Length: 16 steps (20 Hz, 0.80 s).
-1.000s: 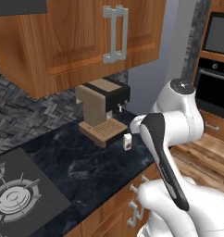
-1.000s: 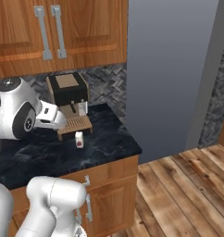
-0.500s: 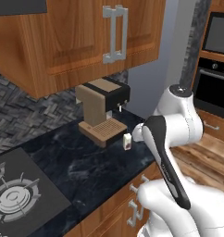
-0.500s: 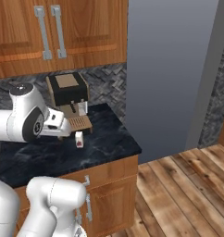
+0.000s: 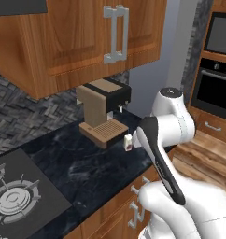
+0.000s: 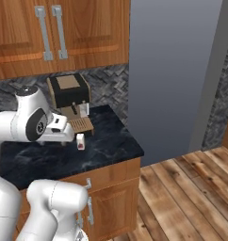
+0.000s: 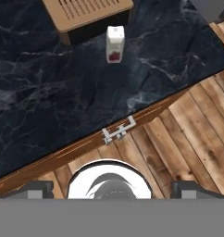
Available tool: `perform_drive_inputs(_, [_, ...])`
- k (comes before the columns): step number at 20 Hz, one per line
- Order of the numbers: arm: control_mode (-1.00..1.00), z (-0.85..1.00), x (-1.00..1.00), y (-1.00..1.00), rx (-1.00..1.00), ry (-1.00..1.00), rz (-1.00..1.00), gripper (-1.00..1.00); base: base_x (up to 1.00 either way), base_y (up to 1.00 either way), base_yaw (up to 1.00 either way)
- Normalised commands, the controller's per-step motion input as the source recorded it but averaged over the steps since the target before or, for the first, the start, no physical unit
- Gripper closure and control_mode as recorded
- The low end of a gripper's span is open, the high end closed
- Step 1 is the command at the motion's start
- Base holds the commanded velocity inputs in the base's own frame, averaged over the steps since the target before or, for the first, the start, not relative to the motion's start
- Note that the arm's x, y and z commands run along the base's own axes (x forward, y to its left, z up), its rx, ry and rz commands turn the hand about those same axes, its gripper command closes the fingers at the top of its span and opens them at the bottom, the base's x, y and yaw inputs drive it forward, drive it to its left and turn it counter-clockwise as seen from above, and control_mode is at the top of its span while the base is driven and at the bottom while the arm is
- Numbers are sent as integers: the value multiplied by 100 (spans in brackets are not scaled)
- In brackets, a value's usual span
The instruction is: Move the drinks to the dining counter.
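One of the drinks, a small white carton with a red mark, stands upright on the black-topped counter just in front of the coffee machine's tray; it also shows as the carton and the carton in the base views. My gripper hangs open above the counter's front edge, its fingertips wide apart and nothing between them. The carton is a short way ahead of it, untouched. In the right base view my hand hovers just left of the carton. The dining counter is out of view.
A tan-and-black coffee machine stands behind the carton, under wooden wall cabinets. A gas hob lies at the counter's left. A tall grey panel closes the counter's right end; a wood floor lies below, drawer handles on the front.
The arm has swung forward and down, bringing the open hand closer to the carton. The carton and the coffee machine have stayed in place.
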Motion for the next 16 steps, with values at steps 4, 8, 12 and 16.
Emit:
perform_drive_inputs(4, [-100,-7,6,-1,0,6,0,-100,0,0,0])
perform_drive_inputs(8, [-100,-5,5,0,0,2,1,-100,0,0,0])
perform_drive_inputs(12, [-100,-1,20,0,0,0,0,-100,0,0,0])
perform_drive_inputs(16, [-100,-4,32,0,-2,0,0,-100,0,0,0])
